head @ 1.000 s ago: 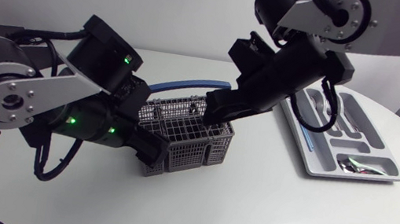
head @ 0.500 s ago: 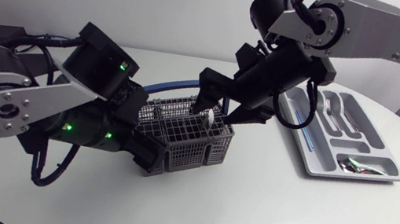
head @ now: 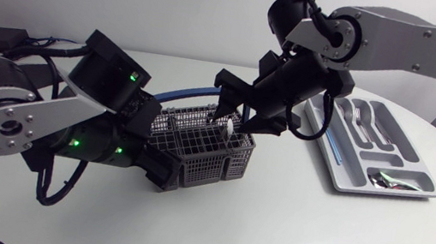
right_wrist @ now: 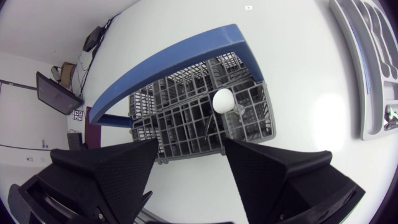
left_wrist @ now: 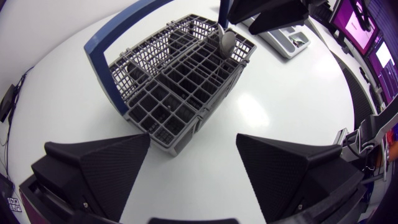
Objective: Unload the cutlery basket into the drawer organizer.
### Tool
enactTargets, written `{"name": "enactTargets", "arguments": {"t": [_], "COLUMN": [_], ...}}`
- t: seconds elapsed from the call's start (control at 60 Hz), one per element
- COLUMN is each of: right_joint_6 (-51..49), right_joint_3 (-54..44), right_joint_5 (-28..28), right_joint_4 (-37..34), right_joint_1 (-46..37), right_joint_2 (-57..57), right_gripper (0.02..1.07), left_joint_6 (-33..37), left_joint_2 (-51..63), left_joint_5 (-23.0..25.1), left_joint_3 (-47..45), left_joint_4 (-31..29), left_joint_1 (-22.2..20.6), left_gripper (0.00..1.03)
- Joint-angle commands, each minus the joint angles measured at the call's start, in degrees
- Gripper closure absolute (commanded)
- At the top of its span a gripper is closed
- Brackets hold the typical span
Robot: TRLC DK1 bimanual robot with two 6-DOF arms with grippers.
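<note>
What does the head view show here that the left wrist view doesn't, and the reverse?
Head view only: forks lying in the drawer organizer. Left wrist view only: the left gripper open, just short of the cutlery basket. Both: the basket with its blue handle, a white spoon standing in it, and the right gripper just above that spoon.

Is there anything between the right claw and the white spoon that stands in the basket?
Nothing visible does. The right claw is open above the basket, and the white spoon stands free ahead of its fingers. The blue handle arches beyond the spoon, not across the path.
</note>
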Motion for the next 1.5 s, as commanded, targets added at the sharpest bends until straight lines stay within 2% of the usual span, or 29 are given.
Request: {"name": "enactTargets", "arguments": {"t": [0.0,0.1,0.183,0.3,0.5,0.633,0.767,0.9,1.033,1.483], "right_joint_6": [2.4,2.8,3.1,3.3,3.6,3.9,4.0,4.0,4.0,3.6], "right_joint_3": [-2.1,-2.5,-2.5,-2.6,-2.9,-3.2,-3.3,-3.5,-3.7,-4.3], "right_joint_5": [0.6,0.6,0.7,1.0,2.1,2.9,3.0,3.2,3.7,1.9], "right_joint_4": [0.8,1.9,2.2,3.0,4.0,5.3,5.7,5.7,5.7,5.9], "right_joint_1": [0.3,0.6,0.9,1.1,1.1,1.3,1.3,1.1,1.2,1.1], "right_joint_2": [1.9,2.8,3.9,4.7,5.5,5.6,6.0,6.2,6.1,4.0], "right_gripper": [0.4,0.49,0.5,0.62,0.63,0.76,0.8,0.93,1.01,1.01], "left_joint_6": [1.2,1.2,1.2,1.3,1.3,1.3,1.4,1.3,1.3,1.3], "left_joint_2": [-1.1,-1.0,-0.9,-0.6,-0.4,-0.4,-0.3,-0.3,-0.2,-0.1], "left_joint_5": [-0.4,-0.4,-0.4,-0.4,-0.4,-0.4,-0.4,-0.4,-0.4,-0.4], "left_joint_3": [-1.9,-2.2,-2.3,-2.8,-3.2,-3.3,-3.4,-3.4,-3.5,-3.9], "left_joint_4": [0.8,1.7,2.0,2.4,2.9,3.1,3.2,3.4,3.5,3.6], "left_joint_1": [0.4,0.4,0.4,0.5,0.5,0.5,0.5,0.4,0.4,0.2], "left_gripper": [0.06,0.07,0.06,0.07,0.06,0.06,0.06,0.07,0.06,0.07]}}
